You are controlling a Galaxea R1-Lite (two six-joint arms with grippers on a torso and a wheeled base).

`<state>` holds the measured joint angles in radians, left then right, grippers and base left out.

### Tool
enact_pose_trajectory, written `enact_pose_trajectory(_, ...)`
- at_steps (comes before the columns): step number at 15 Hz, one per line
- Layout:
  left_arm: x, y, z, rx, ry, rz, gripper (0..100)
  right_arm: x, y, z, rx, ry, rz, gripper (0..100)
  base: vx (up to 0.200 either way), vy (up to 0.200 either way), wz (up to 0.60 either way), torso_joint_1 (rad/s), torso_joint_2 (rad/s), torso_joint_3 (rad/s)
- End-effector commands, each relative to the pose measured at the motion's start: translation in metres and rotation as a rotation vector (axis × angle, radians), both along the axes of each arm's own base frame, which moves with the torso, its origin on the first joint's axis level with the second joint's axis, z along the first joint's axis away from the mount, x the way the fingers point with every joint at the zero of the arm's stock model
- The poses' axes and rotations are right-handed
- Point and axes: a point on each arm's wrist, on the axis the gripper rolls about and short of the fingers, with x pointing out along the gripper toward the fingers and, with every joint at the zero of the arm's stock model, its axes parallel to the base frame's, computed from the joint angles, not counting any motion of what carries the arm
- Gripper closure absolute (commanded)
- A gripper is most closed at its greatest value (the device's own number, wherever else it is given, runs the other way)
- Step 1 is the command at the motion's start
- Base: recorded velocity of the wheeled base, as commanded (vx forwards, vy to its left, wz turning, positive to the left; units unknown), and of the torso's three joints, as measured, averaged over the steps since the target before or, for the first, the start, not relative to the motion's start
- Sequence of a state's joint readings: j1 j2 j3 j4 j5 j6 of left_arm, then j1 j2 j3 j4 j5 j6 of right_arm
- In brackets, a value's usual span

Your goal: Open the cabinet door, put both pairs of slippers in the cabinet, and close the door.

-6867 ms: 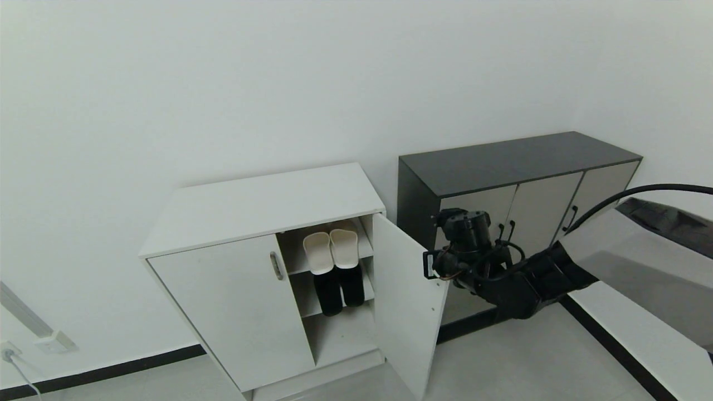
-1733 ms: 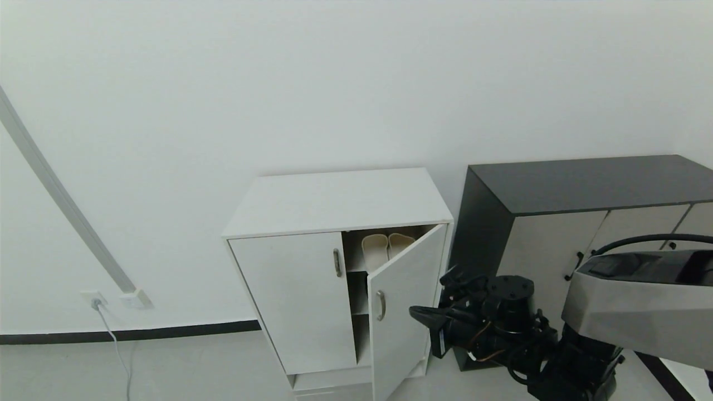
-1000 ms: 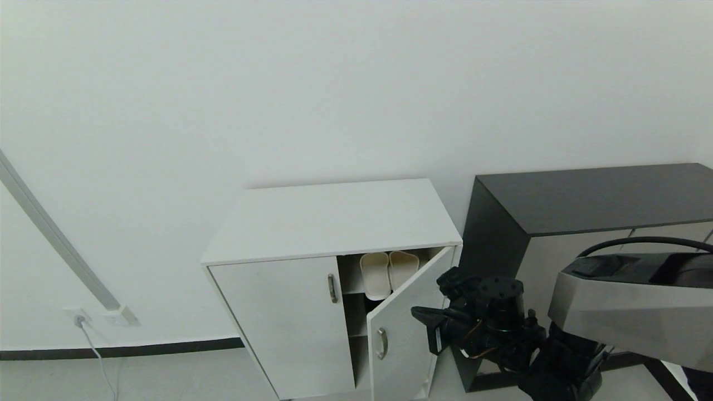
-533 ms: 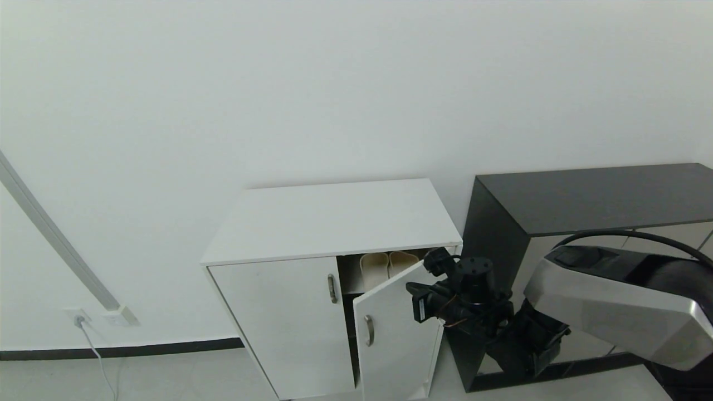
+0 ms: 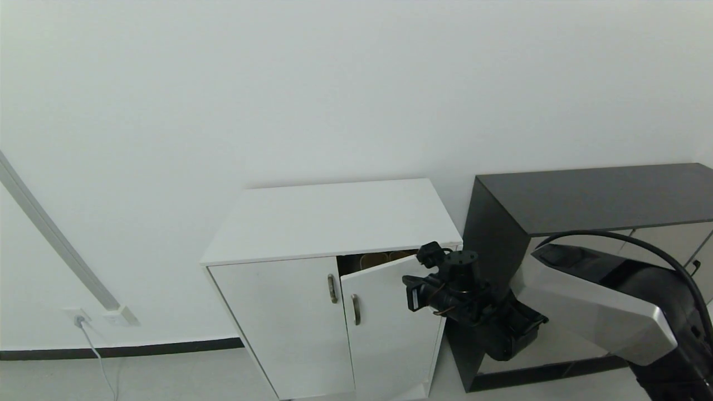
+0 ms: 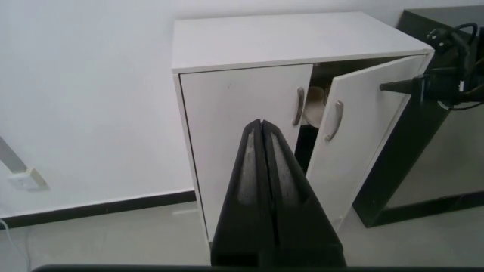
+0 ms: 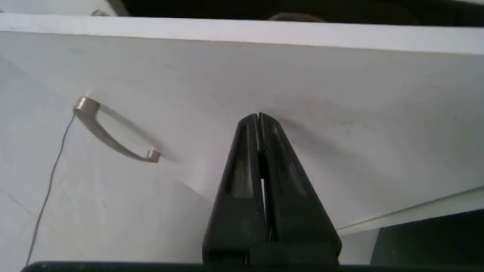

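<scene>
The white cabinet (image 5: 334, 217) stands against the wall with its left door shut. Its right door (image 5: 390, 323) is ajar by a narrow gap at the top. My right gripper (image 5: 408, 289) is shut, with its tip against the outer face of that door, to the right of the door handle (image 5: 355, 309). In the right wrist view the shut gripper (image 7: 261, 118) touches the white door panel near the handle (image 7: 117, 136). Beige slippers (image 5: 374, 258) peek through the gap; the darker pair is hidden. My left gripper (image 6: 261, 123) is shut and empty, held back in front of the cabinet (image 6: 249, 106).
A black cabinet (image 5: 585, 195) with grey doors stands directly to the right of the white one. A wall socket with a cord (image 5: 78, 321) and a slanted white conduit (image 5: 50, 234) are at the left. Bare floor lies in front.
The right door has swung from wide open to nearly shut, with my right gripper moving left against it. The slippers are now mostly hidden. The head camera shifted earlier.
</scene>
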<state>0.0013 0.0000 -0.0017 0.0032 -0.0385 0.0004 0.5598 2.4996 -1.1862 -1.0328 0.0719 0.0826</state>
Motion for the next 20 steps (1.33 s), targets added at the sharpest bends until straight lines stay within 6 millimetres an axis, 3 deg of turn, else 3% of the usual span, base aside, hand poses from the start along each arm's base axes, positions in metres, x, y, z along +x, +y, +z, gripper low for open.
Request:
enact_pose_trajectory(1, 0.000, 0.000, 0.000, 0.000, 0.002, 0.000, 100, 0.009, 0.001, -0.006, 0.000, 0.000, -0.007, 100, 0.000, 0.000, 0.00, 0.000, 0.00, 0.000)
enact_pose_trajectory(20, 0.000, 0.000, 0.000, 0.001, 0.000, -0.001, 100, 0.031, 0.003, -0.001, 0.005, -0.022, -0.053, 100, 0.000, 0.000, 0.00, 0.000, 0.00, 0.000)
